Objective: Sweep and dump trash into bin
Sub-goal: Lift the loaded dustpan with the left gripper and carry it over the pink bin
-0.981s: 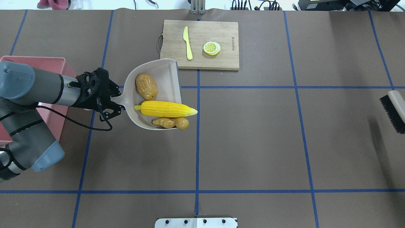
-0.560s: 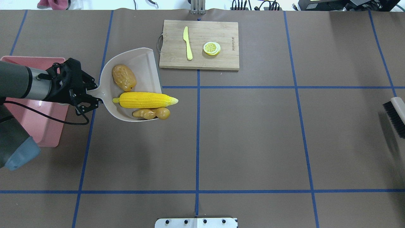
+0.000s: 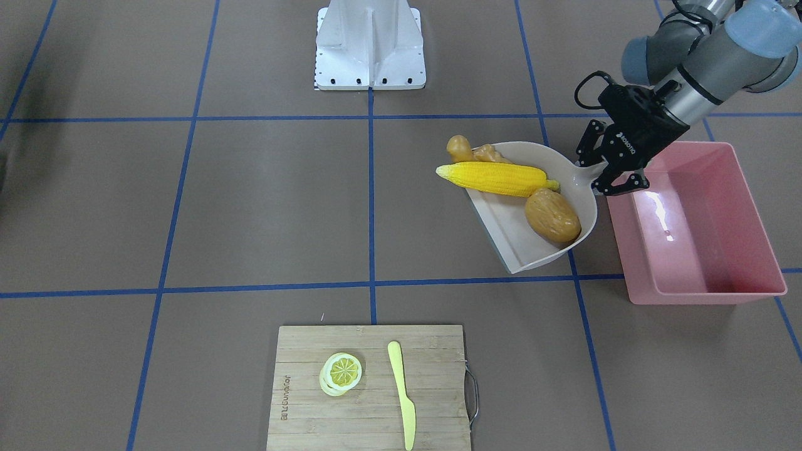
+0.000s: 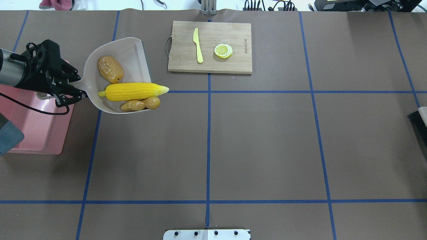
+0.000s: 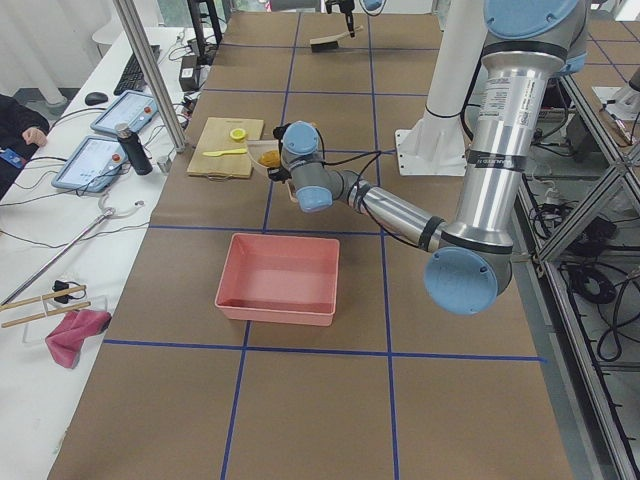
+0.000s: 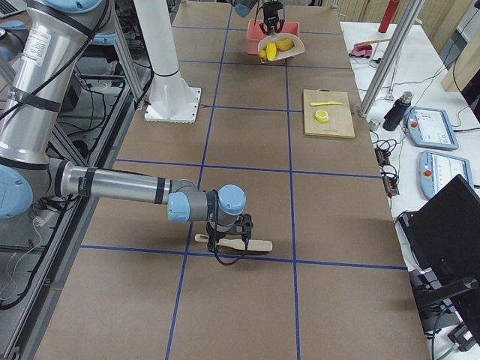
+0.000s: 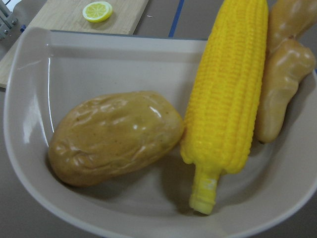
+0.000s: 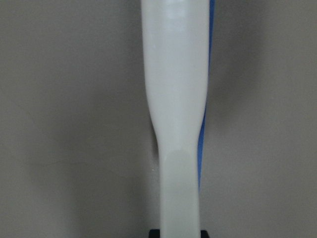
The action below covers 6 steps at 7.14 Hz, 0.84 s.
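Note:
My left gripper (image 4: pixel 72 89) is shut on the handle of the beige dustpan (image 4: pixel 130 53) and holds it lifted, beside the far end of the pink bin (image 4: pixel 36 133). The pan holds the brown potato (image 4: pixel 110 69), the yellow corn cob (image 4: pixel 133 91) and the tan ginger root (image 4: pixel 141 104); the corn tip sticks out past the pan's lip. They fill the left wrist view, corn (image 7: pixel 228 94) between potato (image 7: pixel 114 136) and ginger (image 7: pixel 280 84). The bin (image 3: pixel 720 294) is empty. My right gripper (image 6: pixel 231 238) is shut on a brush handle (image 8: pixel 176 99), low at the table's right end.
A wooden cutting board (image 4: pixel 210 65) lies at the far middle with a pale yellow knife (image 4: pixel 198 45) and a lemon slice (image 4: pixel 223 50). The brush's black bristles (image 4: pixel 421 128) show at the right edge. The robot base (image 3: pixel 371 47) stands at the near middle edge.
My left arm has carried the loaded dustpan to the left and farther away, up to the bin's end. The brush has slid further toward the right edge.

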Motion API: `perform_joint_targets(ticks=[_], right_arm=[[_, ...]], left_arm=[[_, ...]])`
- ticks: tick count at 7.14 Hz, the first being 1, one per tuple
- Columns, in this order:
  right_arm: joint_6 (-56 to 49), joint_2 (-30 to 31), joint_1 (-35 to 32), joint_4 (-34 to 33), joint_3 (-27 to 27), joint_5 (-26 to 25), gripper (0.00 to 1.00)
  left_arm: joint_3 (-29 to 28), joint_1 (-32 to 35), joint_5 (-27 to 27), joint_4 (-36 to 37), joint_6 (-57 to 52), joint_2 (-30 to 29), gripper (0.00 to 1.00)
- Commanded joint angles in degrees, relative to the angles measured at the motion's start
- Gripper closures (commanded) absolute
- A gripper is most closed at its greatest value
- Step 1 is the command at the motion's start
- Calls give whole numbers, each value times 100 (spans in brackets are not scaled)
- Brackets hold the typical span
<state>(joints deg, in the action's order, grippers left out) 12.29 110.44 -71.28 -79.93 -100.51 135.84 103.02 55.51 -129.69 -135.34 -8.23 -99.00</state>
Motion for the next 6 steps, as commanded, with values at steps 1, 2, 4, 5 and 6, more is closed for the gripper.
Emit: perform_joint_targets(ticks=[1, 2, 4, 5, 6], right_arm=[[220, 21, 0, 162, -21, -162, 100], [621, 21, 0, 458, -73, -180, 100], [1263, 188, 0, 1196, -117, -154, 100], [1354, 388, 9, 1591, -48, -171, 100], [1494, 443, 18, 1925, 5, -163, 100]], left_arm=[[-28, 327, -118, 8, -579, 360, 100], [-36, 660, -144, 8, -1062, 607, 100], [-36, 1126, -338, -10, -1635, 1126, 100], [-54, 1338, -338, -1, -1995, 1337, 100], [-106, 1531, -338, -1, -2285, 1505, 100]])
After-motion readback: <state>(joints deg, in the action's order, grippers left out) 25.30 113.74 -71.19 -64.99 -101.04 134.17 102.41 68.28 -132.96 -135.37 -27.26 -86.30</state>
